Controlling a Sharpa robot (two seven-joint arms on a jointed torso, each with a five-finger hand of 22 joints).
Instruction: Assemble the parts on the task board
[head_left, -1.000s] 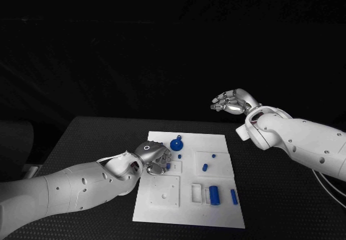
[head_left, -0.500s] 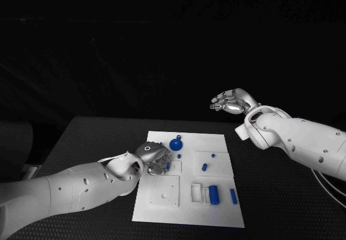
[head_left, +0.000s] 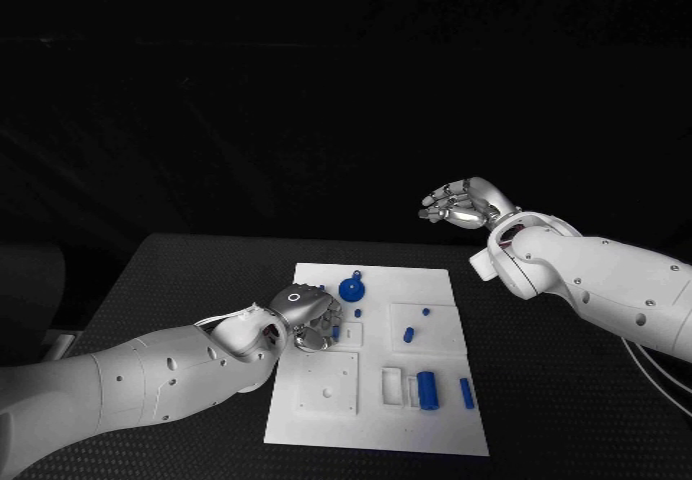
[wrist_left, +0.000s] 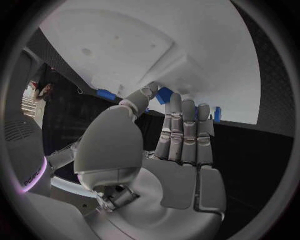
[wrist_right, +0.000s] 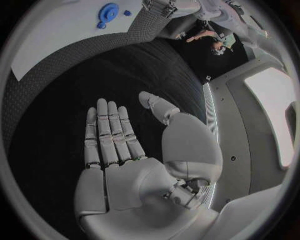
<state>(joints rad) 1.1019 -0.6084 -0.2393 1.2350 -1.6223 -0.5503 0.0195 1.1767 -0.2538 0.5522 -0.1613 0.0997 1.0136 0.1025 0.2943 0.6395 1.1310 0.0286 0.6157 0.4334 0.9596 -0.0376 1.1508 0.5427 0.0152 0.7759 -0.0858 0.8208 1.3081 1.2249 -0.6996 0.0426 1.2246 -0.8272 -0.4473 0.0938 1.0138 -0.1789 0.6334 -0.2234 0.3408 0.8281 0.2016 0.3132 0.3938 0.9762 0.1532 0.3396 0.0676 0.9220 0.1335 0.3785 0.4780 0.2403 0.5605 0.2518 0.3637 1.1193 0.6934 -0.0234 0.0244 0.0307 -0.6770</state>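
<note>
Both hands differ: we see the left hand (head_left: 303, 318) down on the board (head_left: 433, 425), grip unclear; its wrist view shows curled fingers (wrist_left: 184, 132). The right hand (head_left: 464, 206) hovers empty, fingers apart.

White screw-dotted arms, silver segmented left hand (head_left: 300, 315) and right hand (head_left: 462, 206).

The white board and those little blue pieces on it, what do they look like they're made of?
The board looks like matte white plastic: flat, dull, with crisp cut-in recesses. The blue pieces, such as the round one and the long one, look like smooth moulded plastic, evenly coloured. Neither can be told for sure.
</note>
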